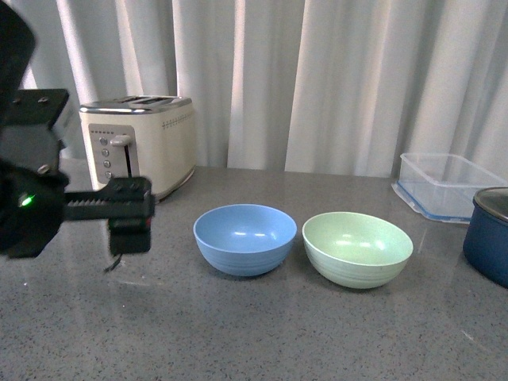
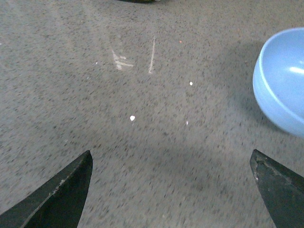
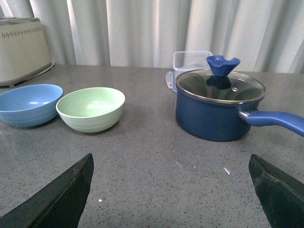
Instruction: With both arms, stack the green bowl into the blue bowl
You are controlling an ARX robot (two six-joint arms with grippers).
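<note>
l. tool (image 2: 171, 156): fingers spread wide, nothing held, hovering over bare table (image 2: 142, 95); blue bowl (image 2: 285, 90) seen near it. r. tool (image 3: 171, 159): also spread, empty, well apart from bowls. green bowl (image 1: 357, 248) is set upright on table, just right of blue bowl, not stacked; contact btwn them can't be told. navy pot (image 3: 216, 111) w/ lid and clear container (image 1: 444, 182) noted further right; toaster (image 1: 147, 139) at back left.

Bare counter (image 1: 238, 333) beside blue bowl (image 1: 244, 238), pot (image 1: 488, 242) near green bowl (image 1: 357, 248)
</note>
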